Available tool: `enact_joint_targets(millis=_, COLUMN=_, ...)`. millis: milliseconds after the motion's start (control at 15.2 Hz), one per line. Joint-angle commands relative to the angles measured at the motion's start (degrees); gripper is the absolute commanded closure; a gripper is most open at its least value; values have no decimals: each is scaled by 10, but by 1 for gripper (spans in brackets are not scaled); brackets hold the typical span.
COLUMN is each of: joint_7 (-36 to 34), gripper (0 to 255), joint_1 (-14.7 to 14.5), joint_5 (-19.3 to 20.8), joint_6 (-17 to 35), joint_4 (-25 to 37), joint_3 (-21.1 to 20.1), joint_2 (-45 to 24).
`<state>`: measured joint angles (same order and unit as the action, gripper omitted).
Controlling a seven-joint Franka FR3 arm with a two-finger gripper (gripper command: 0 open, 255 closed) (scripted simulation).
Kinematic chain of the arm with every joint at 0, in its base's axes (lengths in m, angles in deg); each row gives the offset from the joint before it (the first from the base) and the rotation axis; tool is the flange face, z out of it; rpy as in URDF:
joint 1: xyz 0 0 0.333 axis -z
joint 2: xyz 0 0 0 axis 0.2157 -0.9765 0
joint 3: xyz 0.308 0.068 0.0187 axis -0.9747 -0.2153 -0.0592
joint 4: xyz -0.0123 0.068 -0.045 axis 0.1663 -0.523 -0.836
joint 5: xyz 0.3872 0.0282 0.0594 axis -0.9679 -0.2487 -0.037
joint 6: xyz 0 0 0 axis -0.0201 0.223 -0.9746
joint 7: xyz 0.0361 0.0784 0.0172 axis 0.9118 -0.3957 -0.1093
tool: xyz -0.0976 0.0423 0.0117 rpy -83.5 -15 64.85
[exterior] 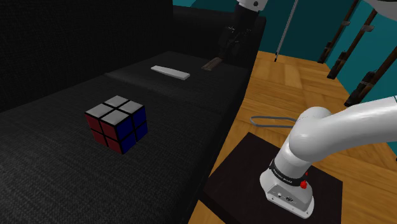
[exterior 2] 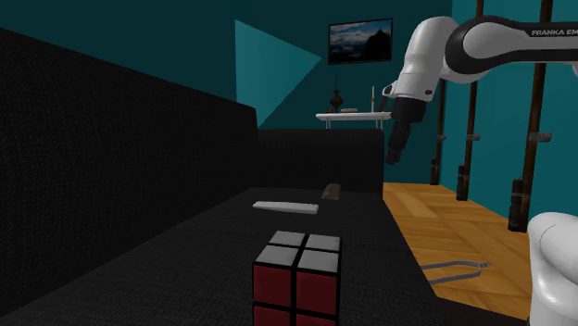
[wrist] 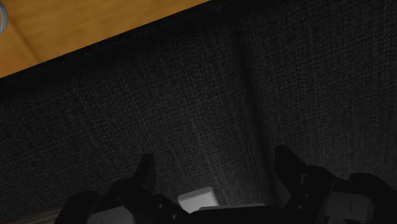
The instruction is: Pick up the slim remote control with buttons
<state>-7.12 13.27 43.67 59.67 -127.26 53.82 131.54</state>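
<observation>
Two fingers (wrist: 146, 173) spread wide, the gripper (exterior: 228, 39) grasps nothing, hanging above the black sofa's (exterior: 57, 165) far end; the slim white remote (exterior: 170, 73) lies flat on the seat, between a colored cube (exterior: 117, 124) and a small brown object (exterior: 212, 63)

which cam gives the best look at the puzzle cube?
Shoulder view: the whole cube sits on the black sofa, grey top, red and blue sides all visible. The second exterior view cuts the cube off at the picture's bottom edge. The wrist view faces sofa fabric and wooden floor.
</observation>
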Motion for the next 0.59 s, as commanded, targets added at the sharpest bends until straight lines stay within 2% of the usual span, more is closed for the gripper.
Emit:
enact_joint_targets(millis=0, joint_7=0, gripper=0, joint_1=0, joint_5=0, joint_6=0, joint_4=0, joint_3=0, joint_2=0)
enact_joint_targets(millis=528, joint_7=55, gripper=0, joint_1=-5, joint_5=12, joint_6=47, joint_4=109, joint_3=11, joint_2=-197)
